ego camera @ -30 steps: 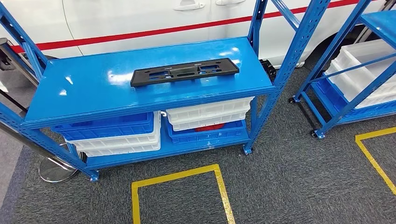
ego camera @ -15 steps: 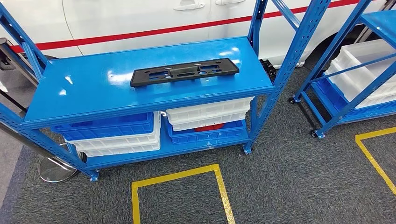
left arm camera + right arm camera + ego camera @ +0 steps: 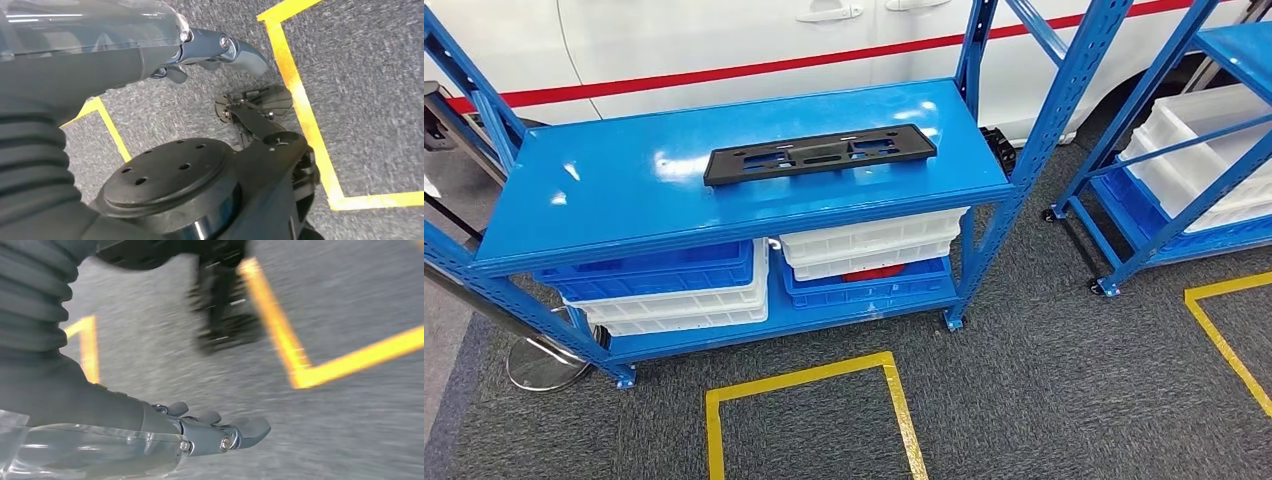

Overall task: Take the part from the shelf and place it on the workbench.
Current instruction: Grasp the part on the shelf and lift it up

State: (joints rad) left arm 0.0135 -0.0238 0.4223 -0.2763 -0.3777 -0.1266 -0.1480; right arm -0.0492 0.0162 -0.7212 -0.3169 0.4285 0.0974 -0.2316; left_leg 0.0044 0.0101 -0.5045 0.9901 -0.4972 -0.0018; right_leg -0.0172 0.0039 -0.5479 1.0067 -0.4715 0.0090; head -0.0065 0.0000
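Observation:
A long flat black plastic part [image 3: 819,153] with several cut-outs lies across the top board of the blue shelf [image 3: 624,215], slightly right of its middle. My left hand [image 3: 215,47] hangs over the grey carpet, its fingers apart and holding nothing. My right hand [image 3: 215,432] also hangs above the carpet with its fingers stretched out and nothing in them; that picture is blurred. Both hands are well away from the part.
White and blue bins [image 3: 864,255] fill the shelf's lower level. A second blue rack [image 3: 1194,170] with white bins stands at the right. A white car with a red stripe [image 3: 724,45] is behind. Yellow floor tape [image 3: 809,385] marks the carpet in front.

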